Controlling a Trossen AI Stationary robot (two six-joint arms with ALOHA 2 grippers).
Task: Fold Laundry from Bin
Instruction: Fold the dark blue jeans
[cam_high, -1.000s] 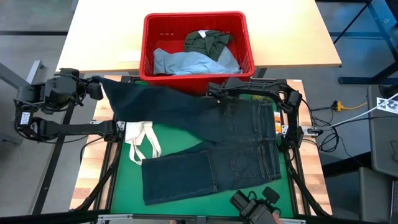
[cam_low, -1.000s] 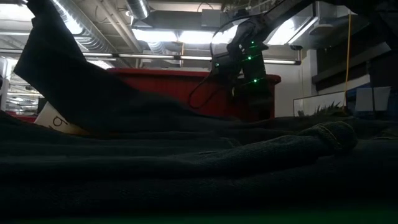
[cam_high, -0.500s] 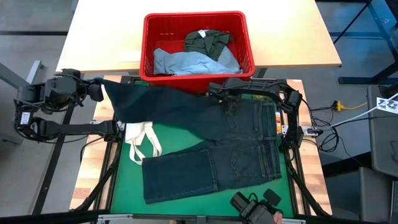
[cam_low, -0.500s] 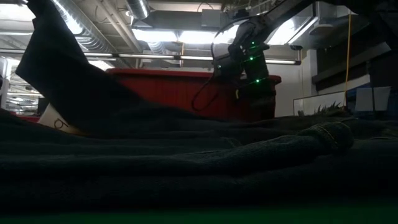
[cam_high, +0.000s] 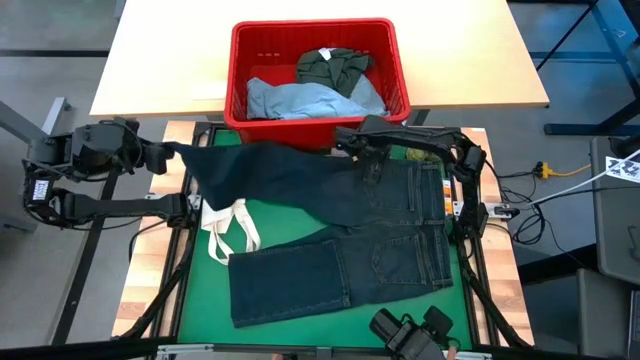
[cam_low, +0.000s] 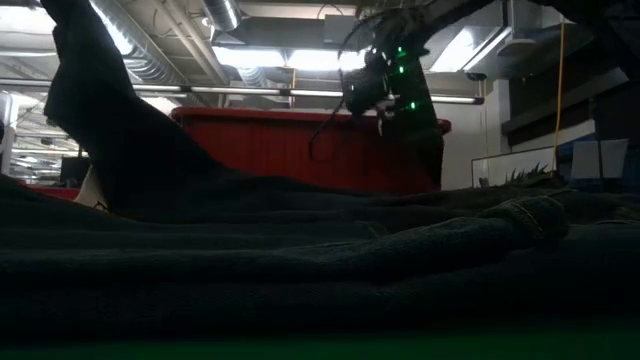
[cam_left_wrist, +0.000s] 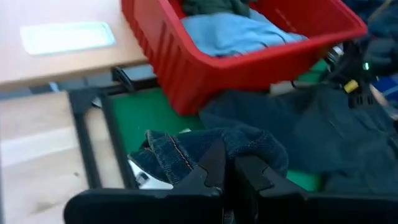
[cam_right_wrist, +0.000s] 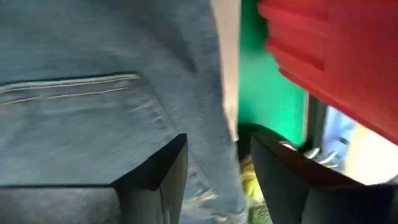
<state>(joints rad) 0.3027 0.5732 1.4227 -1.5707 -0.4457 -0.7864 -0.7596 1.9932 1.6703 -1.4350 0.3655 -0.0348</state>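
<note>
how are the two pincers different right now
The left pincer is shut on a bunched end of the dark jeans, held out past the table's left edge. The right pincer is open and holds nothing; the jeans' edge lies loose between its fingers, close by the red bin. In the high view the left one pulls a jeans leg taut, while the right sits over that leg's edge near the bin. Both are at the same jeans.

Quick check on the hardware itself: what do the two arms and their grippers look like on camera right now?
Both arms are dark, nearly black, with slim jointed links. The left gripper has two blocky black fingers on a wide black body. The right gripper has two black, flat, squared-off fingers. In the low view, the right arm's wrist shows small green lights and a looping black cable. No markings are readable.
</note>
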